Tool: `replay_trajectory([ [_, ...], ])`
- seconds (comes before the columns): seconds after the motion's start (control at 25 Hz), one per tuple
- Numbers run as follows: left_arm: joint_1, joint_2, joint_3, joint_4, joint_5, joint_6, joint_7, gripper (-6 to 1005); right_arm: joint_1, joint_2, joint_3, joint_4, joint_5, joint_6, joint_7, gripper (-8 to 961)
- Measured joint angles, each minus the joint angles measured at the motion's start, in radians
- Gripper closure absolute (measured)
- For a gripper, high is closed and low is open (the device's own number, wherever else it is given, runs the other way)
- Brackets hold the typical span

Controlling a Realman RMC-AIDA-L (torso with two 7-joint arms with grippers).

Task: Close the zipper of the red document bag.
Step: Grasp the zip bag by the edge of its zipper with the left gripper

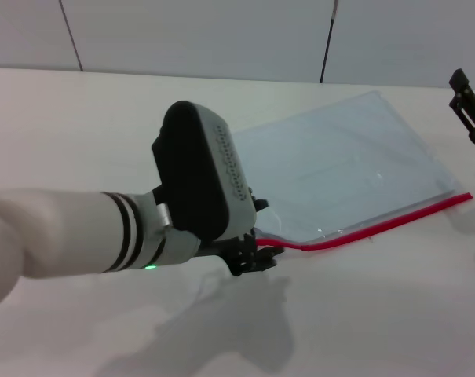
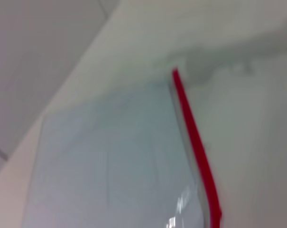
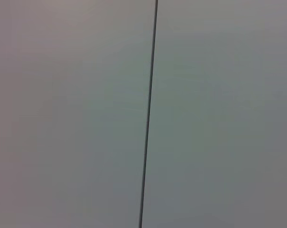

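Observation:
The red document bag (image 1: pixel 355 169) lies flat on the table to the right of centre, a translucent pale blue pouch. Its zipper (image 1: pixel 386 224) is a red strip along the near long edge, and it also shows in the left wrist view as the zipper (image 2: pixel 195 142) beside the bag (image 2: pixel 110 161). My left gripper (image 1: pixel 255 257) hangs near the zipper's left end, part open. The wrist housing hides most of the fingers. My right gripper (image 1: pixel 466 106) hangs at the far right edge, away from the bag.
The table (image 1: pixel 80 133) is pale and bare around the bag. Grey wall panels (image 1: pixel 198 35) stand behind its far edge. The right wrist view shows only wall with a dark seam (image 3: pixel 149 114).

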Motion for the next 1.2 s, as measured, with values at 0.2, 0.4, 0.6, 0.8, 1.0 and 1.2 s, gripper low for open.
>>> replay_trajectory([
  [0.2,-0.01,-0.072,-0.036,-0.006,0.172,0.097,-0.03,339,0.003,0.0,0.0,0.0,0.0,0.0,0.0,246],
  [0.4,-0.018,-0.074,-0.033,-0.021,0.192,0.103,-0.027,340,0.003,0.0,0.0,0.0,0.0,0.0,0.0,249],
  [0.6,-0.073,-0.077,-0.025,-0.105,0.194,0.093,-0.007,340,0.002,0.0,0.0,0.0,0.0,0.0,0.002,252],
  [0.8,-0.119,-0.076,-0.003,-0.199,0.194,0.027,0.021,340,0.004,0.0,0.0,0.001,0.0,0.0,0.002,256],
  [1.0,-0.138,-0.077,0.022,-0.249,0.191,-0.056,0.055,341,0.006,0.0,-0.001,0.003,0.0,0.0,0.001,259],
  [1.2,-0.141,-0.079,0.054,-0.288,0.187,-0.124,0.092,341,0.008,0.0,-0.004,0.006,0.0,0.0,0.001,263],
])
